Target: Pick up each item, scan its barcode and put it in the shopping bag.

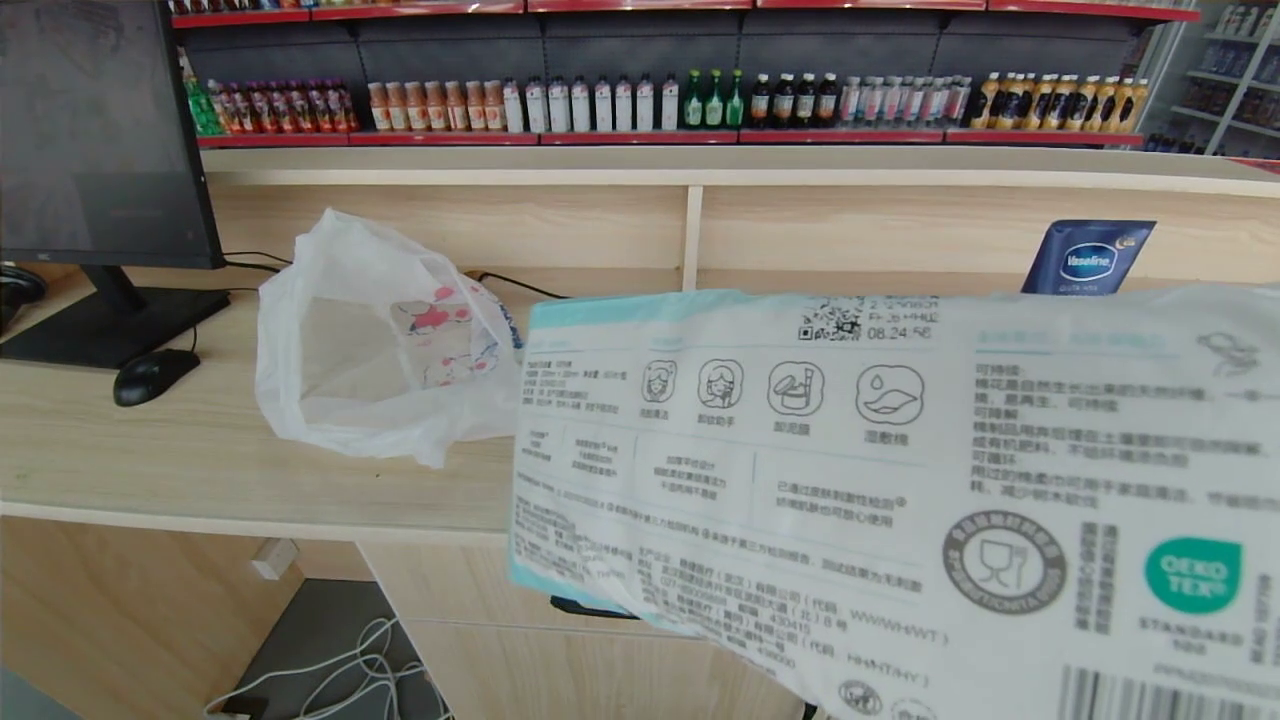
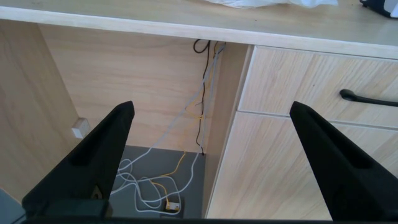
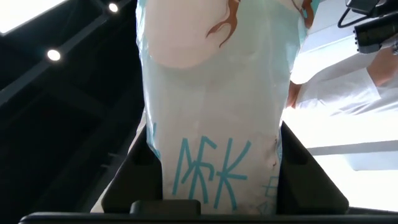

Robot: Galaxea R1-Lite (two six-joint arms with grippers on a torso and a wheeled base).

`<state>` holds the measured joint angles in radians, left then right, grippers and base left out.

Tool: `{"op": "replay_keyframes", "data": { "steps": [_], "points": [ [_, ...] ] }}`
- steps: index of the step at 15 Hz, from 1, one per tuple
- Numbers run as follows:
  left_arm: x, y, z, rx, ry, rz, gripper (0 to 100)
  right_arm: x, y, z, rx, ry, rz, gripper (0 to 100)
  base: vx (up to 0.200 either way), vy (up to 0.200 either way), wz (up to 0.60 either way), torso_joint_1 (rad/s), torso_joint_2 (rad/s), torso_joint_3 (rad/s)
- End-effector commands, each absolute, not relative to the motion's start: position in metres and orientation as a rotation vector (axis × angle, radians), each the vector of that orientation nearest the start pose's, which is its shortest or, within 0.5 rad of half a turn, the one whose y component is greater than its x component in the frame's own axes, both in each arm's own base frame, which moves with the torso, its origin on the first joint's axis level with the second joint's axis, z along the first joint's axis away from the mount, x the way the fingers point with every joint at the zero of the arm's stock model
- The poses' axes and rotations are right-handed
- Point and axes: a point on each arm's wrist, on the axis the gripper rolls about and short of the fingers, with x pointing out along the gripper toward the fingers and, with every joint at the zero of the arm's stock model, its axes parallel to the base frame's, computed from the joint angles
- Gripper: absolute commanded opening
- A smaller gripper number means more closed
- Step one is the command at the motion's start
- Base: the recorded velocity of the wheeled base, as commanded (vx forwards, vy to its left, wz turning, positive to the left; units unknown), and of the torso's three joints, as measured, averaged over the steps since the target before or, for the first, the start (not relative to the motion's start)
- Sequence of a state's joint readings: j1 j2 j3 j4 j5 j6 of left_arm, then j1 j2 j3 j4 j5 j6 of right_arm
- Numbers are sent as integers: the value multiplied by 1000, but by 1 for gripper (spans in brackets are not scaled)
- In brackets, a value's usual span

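Note:
A large white and teal pack (image 1: 900, 480) printed with text, icons and a barcode hangs close before the head camera, across the right half of the view. In the right wrist view the same pack (image 3: 217, 93) runs up from between the dark fingers (image 3: 140, 168) of my right gripper (image 3: 217, 180), which is shut on it. A white plastic shopping bag (image 1: 380, 340) lies open on the wooden counter (image 1: 200, 460), left of the pack, with a pink-patterned item (image 1: 440, 330) inside. My left gripper (image 2: 205, 162) is open, below the counter edge, facing the drawers.
A monitor (image 1: 100, 130) and a black mouse (image 1: 155, 375) stand at the counter's left. A dark blue tube (image 1: 1090, 258) stands at the back right. Beverage shelves (image 1: 640, 100) line the far wall. Drawers with a black handle (image 2: 367, 98) and loose cables (image 2: 155, 186) lie under the counter.

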<state>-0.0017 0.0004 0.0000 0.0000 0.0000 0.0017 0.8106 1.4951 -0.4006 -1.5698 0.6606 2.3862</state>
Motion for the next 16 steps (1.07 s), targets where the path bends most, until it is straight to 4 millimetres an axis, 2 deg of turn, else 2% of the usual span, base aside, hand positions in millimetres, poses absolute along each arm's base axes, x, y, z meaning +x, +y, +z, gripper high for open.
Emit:
{"op": "replay_keyframes", "data": {
  "steps": [1, 5, 7, 9, 11, 14, 16],
  "points": [
    [-23, 0, 75, 2, 0, -2, 100, 143, 162, 221, 1856, 1396, 1226, 0, 0, 0, 0, 0, 0, 0],
    [-23, 0, 75, 2, 0, -3, 100, 147, 160, 225, 1865, 1368, 1231, 0, 0, 0, 0, 0, 0, 0],
    [-23, 0, 75, 2, 0, -2, 100, 153, 158, 225, 1820, 1271, 1257, 0, 0, 0, 0, 0, 0, 0],
    [-23, 0, 75, 2, 0, -2, 100, 153, 158, 212, 1571, 1094, 1337, 0, 0, 0, 0, 0, 0, 0],
    [-23, 0, 75, 2, 0, -2, 100, 153, 147, 200, 1395, 939, 1354, 0, 0, 0, 0, 0, 0, 0],
    [-23, 0, 75, 2, 0, -2, 100, 157, 138, 208, 1135, 595, 1423, 0, 0, 0, 0, 0, 0, 0],
    [-23, 0, 75, 2, 0, -2, 100, 160, 140, 206, 994, 474, 1443, 0, 0, 0, 0, 0, 0, 0]
  ]
}}
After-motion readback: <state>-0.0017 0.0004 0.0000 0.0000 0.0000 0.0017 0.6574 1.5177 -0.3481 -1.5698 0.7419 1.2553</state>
